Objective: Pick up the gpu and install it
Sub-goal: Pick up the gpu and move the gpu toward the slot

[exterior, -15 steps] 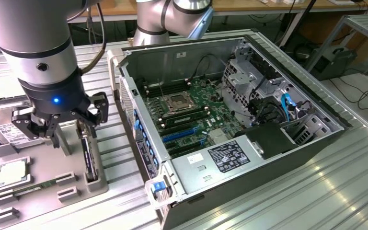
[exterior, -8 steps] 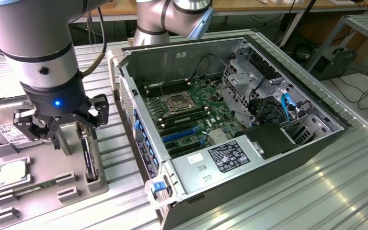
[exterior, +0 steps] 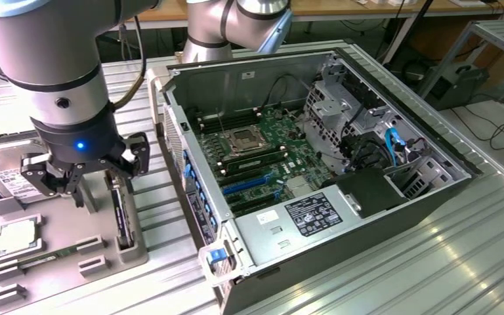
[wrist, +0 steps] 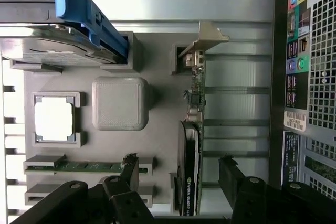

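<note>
The gripper (wrist: 178, 174) hangs released, its jaws spread wide on either side of the gpu (wrist: 190, 129) and clear of both faces. The card stands on edge in a slot of the grey tray (wrist: 163, 77) on the tabletop (exterior: 462, 249), beside the open computer case (exterior: 322, 151). Its silver bracket (wrist: 207, 35) shows plainly; the cooler end is cut off in the wrist view, and the gripper partly covers it in the exterior view
</note>
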`<state>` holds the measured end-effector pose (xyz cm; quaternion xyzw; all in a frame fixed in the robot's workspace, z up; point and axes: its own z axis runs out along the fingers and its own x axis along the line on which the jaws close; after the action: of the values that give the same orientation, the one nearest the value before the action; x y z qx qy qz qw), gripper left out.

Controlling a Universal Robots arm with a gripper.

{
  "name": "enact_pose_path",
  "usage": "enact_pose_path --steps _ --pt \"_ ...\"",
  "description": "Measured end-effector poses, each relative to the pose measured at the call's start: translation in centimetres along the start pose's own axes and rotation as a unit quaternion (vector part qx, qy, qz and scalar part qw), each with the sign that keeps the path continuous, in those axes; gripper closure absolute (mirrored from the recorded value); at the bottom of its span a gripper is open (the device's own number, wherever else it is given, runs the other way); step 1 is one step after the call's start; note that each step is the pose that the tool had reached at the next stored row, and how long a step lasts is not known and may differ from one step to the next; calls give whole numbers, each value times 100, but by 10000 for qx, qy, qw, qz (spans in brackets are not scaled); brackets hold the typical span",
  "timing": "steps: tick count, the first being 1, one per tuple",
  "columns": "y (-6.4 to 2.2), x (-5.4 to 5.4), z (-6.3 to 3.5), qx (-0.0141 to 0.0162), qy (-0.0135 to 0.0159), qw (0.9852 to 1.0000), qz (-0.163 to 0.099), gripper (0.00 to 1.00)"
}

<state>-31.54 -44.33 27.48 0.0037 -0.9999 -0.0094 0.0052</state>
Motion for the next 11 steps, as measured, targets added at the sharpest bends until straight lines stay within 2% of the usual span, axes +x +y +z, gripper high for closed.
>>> enact_pose_path --steps 5,11 --pt "-10 -3 42 0 6 10000 -1 28" --pt "-46 -59 160 0 7 10000 2 28"
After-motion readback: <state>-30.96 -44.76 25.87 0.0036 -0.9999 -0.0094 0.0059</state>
